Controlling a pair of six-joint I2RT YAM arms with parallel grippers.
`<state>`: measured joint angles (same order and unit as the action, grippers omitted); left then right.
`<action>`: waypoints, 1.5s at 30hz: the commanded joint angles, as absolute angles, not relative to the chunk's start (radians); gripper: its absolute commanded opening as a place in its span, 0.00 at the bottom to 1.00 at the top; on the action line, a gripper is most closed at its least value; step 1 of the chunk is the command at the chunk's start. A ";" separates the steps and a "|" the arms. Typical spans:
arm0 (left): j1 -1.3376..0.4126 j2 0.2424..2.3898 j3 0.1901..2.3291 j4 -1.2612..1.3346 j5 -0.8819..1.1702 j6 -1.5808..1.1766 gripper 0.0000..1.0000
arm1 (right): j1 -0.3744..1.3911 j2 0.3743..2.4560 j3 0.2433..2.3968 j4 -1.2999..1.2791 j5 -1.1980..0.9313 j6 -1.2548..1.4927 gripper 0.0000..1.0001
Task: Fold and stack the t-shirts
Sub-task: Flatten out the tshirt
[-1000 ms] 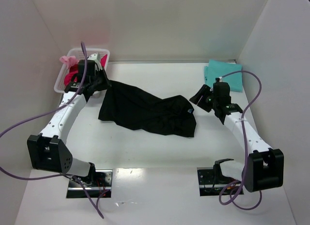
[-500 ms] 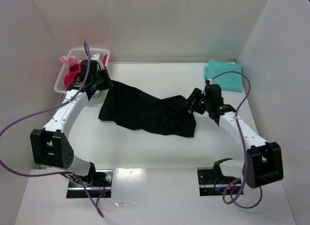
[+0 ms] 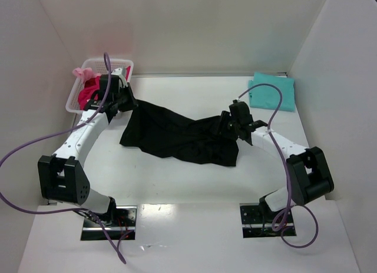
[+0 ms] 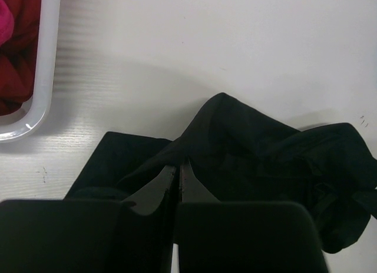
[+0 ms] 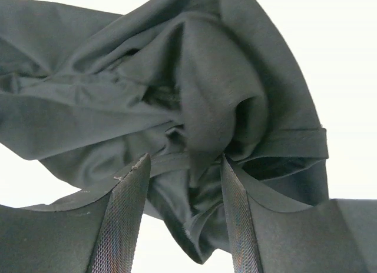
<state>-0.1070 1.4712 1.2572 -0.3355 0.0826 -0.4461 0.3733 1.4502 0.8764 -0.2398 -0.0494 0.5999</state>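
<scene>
The black t-shirt (image 3: 177,132) lies crumpled and stretched across the middle of the table. My left gripper (image 3: 125,102) holds its far left corner beside the basket; in the left wrist view the gripper (image 4: 178,168) is shut on the black t-shirt (image 4: 265,143), the cloth running out from the tips. My right gripper (image 3: 227,125) is at the shirt's right end. Seen from the right wrist, that gripper (image 5: 184,160) is open, with a bunched fold of the t-shirt (image 5: 194,79) between its fingers. A folded teal t-shirt (image 3: 272,90) lies at the far right. A dark red t-shirt (image 3: 87,92) fills the basket.
The white plastic basket (image 3: 127,65) stands at the far left corner, its rim (image 4: 44,79) close to my left gripper. White walls close in the table on the left, back and right. Purple cables loop off both arms.
My right arm has swung left from near the teal shirt to the black shirt's right end, jaws now around a fold. The left arm has barely moved.
</scene>
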 commanded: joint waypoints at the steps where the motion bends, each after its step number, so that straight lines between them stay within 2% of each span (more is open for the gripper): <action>1: -0.101 1.473 1.250 -0.299 0.078 -0.431 0.00 | 0.380 1.482 0.952 -0.270 0.046 0.549 0.57; 6: -0.101 1.473 1.250 -0.299 0.078 -0.431 0.00 | 0.380 1.491 0.953 -0.261 0.060 0.540 0.56; 11: -0.101 1.473 1.250 -0.299 0.078 -0.431 0.00 | 0.380 1.538 0.943 -0.238 0.038 0.540 0.46; 13: -0.101 1.473 1.250 -0.299 0.078 -0.431 0.00 | 0.380 1.539 0.934 -0.229 0.038 0.540 0.39; 15: -0.101 1.482 1.250 -0.299 0.078 -0.431 0.00 | 0.380 1.549 0.934 -0.229 0.038 0.549 0.29; 17: -0.101 1.482 1.250 -0.299 0.078 -0.431 0.00 | 0.380 1.549 0.925 -0.201 0.047 0.561 0.11; 21: -0.092 1.471 1.259 -0.299 0.078 -0.431 0.00 | 0.380 1.528 1.017 -0.216 0.090 0.561 0.01; 24: -0.092 1.460 1.292 -0.299 0.068 -0.422 0.00 | 0.380 1.491 1.156 -0.259 0.144 0.525 0.00; 28: -0.083 1.439 1.364 -0.308 0.057 -0.413 0.00 | 0.325 1.491 1.470 -0.327 0.141 0.451 0.00; 32: -0.054 1.381 1.393 -0.299 0.032 -0.431 0.00 | 0.316 1.482 1.656 -0.339 0.152 0.399 0.00; 39: 0.006 1.306 1.411 -0.268 -0.017 -0.449 0.00 | 0.298 1.413 1.730 -0.327 0.183 0.367 0.00; 45: 0.015 1.296 1.519 -0.258 -0.063 -0.430 0.00 | 0.288 1.321 1.741 -0.298 0.129 0.377 0.00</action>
